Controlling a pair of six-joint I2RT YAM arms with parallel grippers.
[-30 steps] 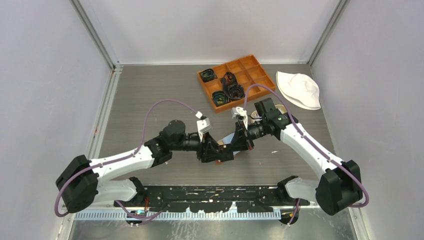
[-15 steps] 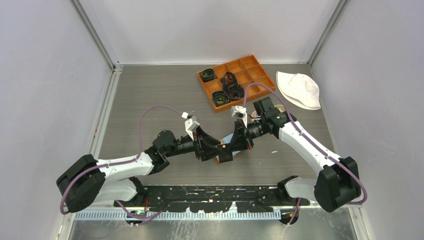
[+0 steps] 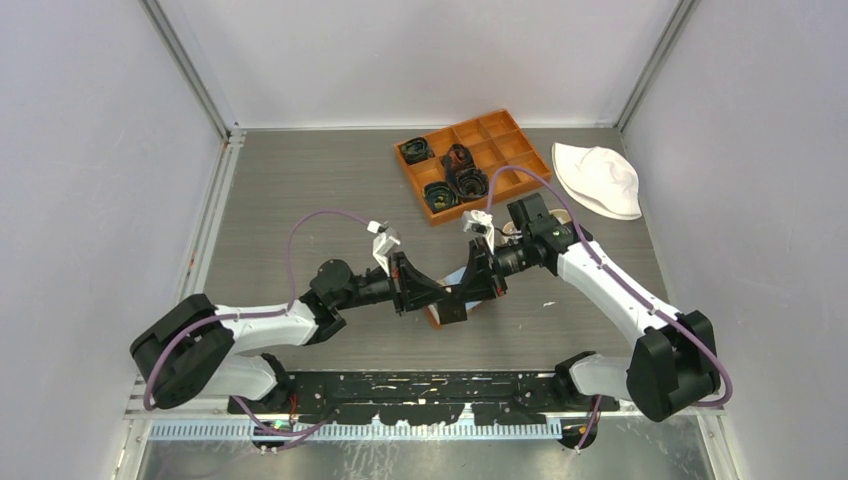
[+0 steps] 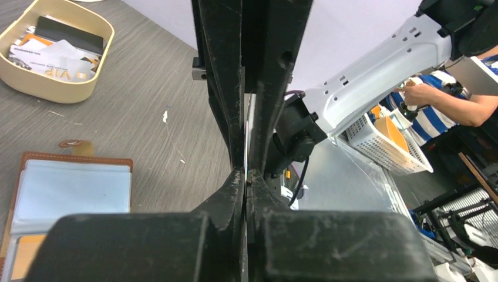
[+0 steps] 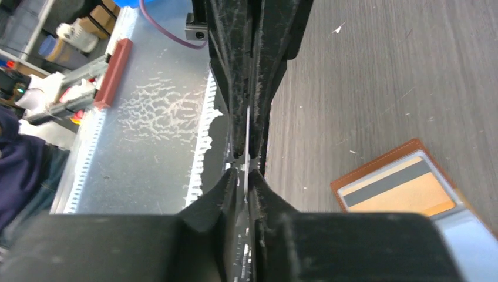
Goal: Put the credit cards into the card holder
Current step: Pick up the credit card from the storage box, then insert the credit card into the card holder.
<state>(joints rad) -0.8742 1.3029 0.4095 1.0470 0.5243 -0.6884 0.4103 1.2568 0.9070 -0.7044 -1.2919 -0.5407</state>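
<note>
Above the card holder (image 4: 70,185), left end effector clenched on a credit card (image 4: 248,126), right end effector opening off it

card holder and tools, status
Left tool shut on one card, right tool opening, tip to tip. Card holder open beneath, slots up. Nothing in the way.

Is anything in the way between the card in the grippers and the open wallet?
Nothing visible does. The card, edge-on, is pinched by the left gripper as the right gripper lets go; the wallet lies open on the table beside them, with nothing on its visible part.
</note>
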